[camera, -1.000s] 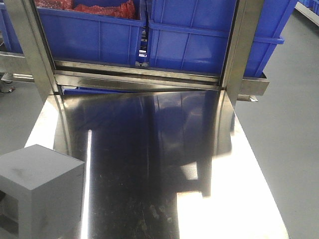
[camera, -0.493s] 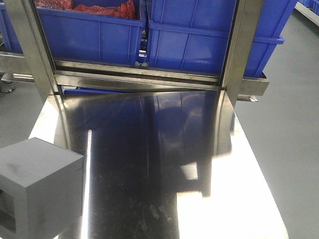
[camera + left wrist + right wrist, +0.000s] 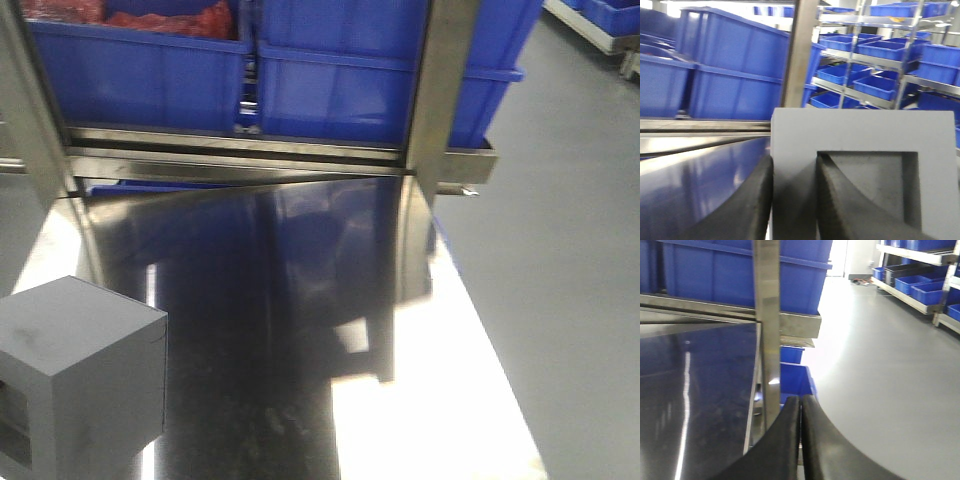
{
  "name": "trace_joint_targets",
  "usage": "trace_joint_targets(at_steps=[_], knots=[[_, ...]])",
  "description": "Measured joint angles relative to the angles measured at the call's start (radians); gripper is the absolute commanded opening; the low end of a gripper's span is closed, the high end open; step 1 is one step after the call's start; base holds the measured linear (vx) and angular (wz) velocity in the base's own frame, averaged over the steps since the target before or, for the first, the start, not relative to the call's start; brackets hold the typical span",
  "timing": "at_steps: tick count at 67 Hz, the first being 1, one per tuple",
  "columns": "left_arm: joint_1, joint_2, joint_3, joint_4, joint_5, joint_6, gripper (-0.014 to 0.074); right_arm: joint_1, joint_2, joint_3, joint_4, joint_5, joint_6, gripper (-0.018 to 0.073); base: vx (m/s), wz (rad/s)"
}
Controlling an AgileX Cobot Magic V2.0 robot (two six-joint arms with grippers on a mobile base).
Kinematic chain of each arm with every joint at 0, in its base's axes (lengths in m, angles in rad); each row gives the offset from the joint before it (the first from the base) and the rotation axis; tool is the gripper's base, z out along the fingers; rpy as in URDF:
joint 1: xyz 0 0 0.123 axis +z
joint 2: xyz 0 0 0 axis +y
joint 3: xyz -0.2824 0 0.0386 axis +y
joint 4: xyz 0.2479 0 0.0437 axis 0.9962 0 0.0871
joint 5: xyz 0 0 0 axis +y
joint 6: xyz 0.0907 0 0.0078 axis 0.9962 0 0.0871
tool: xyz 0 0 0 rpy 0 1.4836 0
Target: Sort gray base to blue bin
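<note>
Left hand [image 3: 795, 161] is clamped on one wall of the gray base [image 3: 860, 145], one finger outside, one in the recess. The base hangs at the near-left corner of the table [image 3: 300, 330]; I cannot tell if it touches. Right hand [image 3: 800, 407]: fingers pressed together, nothing between them. On the rack at the table's far edge, the red-filled bin [image 3: 130, 75] holds red stuff; the blue bin [image 3: 370, 85] beside it hides its inside. Since half a second ago, bins and rack slid left in view; the base kept its spot.
</note>
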Motion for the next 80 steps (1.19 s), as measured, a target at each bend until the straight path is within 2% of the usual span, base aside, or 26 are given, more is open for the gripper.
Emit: trace_joint_targets(at_steps=[80], knots=[[0.000, 0.000, 0.000, 0.000, 0.000, 0.000, -0.0007, 0.000, 0.000, 0.000, 0.000, 0.000, 0.000, -0.0005, -0.06, -0.55]])
